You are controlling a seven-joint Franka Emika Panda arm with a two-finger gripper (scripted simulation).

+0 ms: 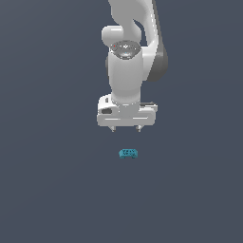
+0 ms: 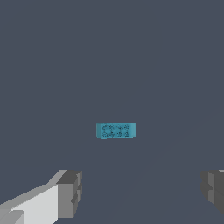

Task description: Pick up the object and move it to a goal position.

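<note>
The object (image 1: 128, 153) is a tiny teal-blue flat oblong piece with faint marks on top, lying on the dark grey floor. It also shows in the wrist view (image 2: 115, 131). My gripper (image 1: 126, 128) hangs above and a little behind it, pointing straight down, with a gap between the fingertips and the object. The jaws stand wide apart and hold nothing. In the wrist view the two grey fingertips (image 2: 70, 192) sit far to either side, much wider apart than the object.
The white arm (image 1: 126, 71) rises above the gripper to the top of the exterior view. The floor (image 1: 47, 190) is plain dark grey all around.
</note>
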